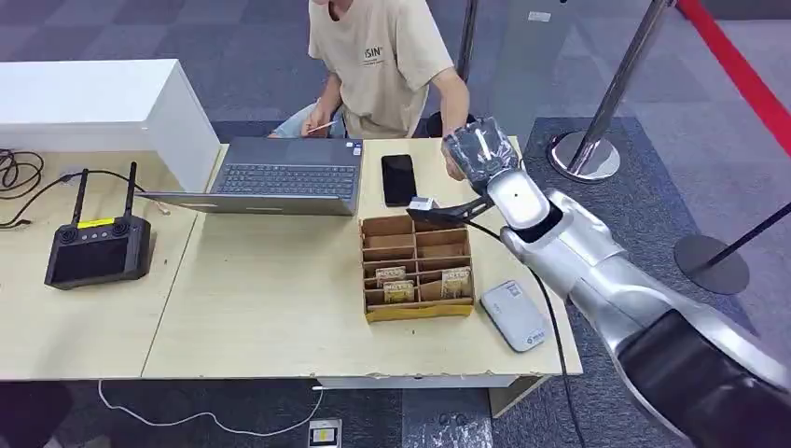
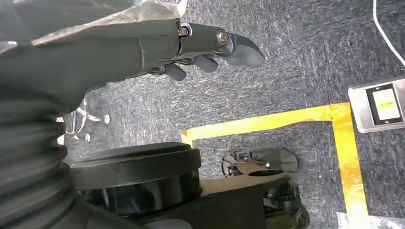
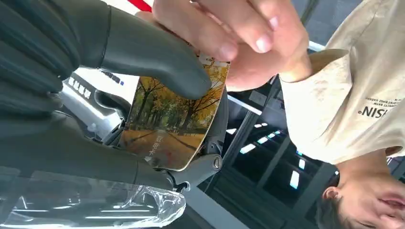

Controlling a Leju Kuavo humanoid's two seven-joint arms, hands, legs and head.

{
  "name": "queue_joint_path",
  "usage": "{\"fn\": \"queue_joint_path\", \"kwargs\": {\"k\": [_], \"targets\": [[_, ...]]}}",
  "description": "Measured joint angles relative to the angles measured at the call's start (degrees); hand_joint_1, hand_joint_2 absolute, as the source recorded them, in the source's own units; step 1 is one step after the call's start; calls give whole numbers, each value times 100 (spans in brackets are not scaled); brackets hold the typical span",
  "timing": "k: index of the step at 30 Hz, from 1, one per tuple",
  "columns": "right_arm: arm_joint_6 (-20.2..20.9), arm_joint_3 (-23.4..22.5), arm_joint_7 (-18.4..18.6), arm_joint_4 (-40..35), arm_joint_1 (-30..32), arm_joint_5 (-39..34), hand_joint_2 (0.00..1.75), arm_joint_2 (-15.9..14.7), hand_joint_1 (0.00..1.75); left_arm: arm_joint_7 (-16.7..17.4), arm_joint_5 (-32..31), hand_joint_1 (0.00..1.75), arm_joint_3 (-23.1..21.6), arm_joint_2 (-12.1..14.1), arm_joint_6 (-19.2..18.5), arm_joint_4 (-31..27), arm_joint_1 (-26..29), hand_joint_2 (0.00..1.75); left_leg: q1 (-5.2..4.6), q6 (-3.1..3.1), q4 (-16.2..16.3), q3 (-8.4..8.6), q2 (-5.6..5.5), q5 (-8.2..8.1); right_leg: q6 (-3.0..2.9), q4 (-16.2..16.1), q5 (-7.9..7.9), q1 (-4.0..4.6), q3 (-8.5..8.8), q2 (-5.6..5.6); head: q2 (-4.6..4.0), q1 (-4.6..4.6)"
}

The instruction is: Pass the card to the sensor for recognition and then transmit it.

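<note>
My right hand (image 1: 481,149) is raised past the far right edge of the table, toward a seated person (image 1: 382,65). In the right wrist view it (image 3: 157,62) pinches a card (image 3: 167,124) printed with autumn trees between thumb and fingers. The person's hand (image 3: 229,33) grips the card's far edge at the same time. The grey card sensor (image 1: 514,315) lies flat near the table's right front corner. My left hand (image 2: 200,47) hangs over grey carpet, fingers loosely curled, holding nothing.
A cardboard divider box (image 1: 415,268) with several cards stands right of centre. A black phone (image 1: 398,178) and an open laptop (image 1: 280,175) lie at the far edge. A black controller (image 1: 98,247) sits on the left. Stanchion bases (image 1: 586,154) stand to the right.
</note>
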Motion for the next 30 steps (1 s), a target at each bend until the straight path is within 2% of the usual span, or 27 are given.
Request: {"fn": "queue_joint_path", "kwargs": {"k": [3,4,5,6,15,17,20,23,24,26,30], "targets": [[-33,0,0,15,0,-20,175,4,175,-22,-18,0,-2,0,33,0,0,175,0,0,0,-1,0,0,0,0,0,0,-1,0,0,0],[-67,0,0,28,0,-26,175,6,54,-22,-44,0,-11,0,41,0,0,175,0,0,0,0,0,0,0,0,0,0,0,0,0,2],[-100,-4,0,37,2,-39,175,7,0,-22,-85,0,-26,0,42,0,-1,175,0,0,0,0,0,0,0,0,0,0,0,0,0,0],[-118,-7,0,39,8,-61,0,9,0,-22,-107,0,-37,0,42,0,0,175,0,0,0,0,1,0,0,0,0,0,0,0,0,2],[-216,-39,-33,50,88,-356,0,19,0,55,-155,0,-105,-4,33,0,-4,175,0,0,0,2,2,0,0,0,0,0,0,1,0,0],[-340,-87,-37,26,130,-528,0,13,0,55,-153,0,-131,-4,24,0,-3,175,0,0,1,2,1,0,0,0,0,0,0,1,0,2],[-711,-268,-37,-178,297,-1111,0,-28,0,53,-138,0,-138,-4,24,0,-2,175,0,0,1,3,1,0,0,-1,0,0,1,1,0,0],[-929,-582,-118,-716,678,-1948,0,-136,0,55,-90,0,-138,-4,35,0,3,175,1,0,1,4,-1,-1,0,-2,0,0,3,0,0,2],[-916,-687,-160,-917,831,-2182,175,-162,0,64,-68,0,-138,-4,37,0,5,175,1,0,1,4,0,-1,0,-2,0,0,3,0,0,0],[-863,-863,-199,-1361,1150,-2489,175,-245,0,70,-41,0,-138,-4,42,0,7,175,1,0,1,3,0,-1,0,-2,0,0,2,1,0,0],[-863,-863,-199,-1361,1150,-2489,175,-245,0,70,-41,0,-138,-4,42,0,7,175,1,0,1,3,0,-1,0,-2,0,0,2,1,0,0]]}}
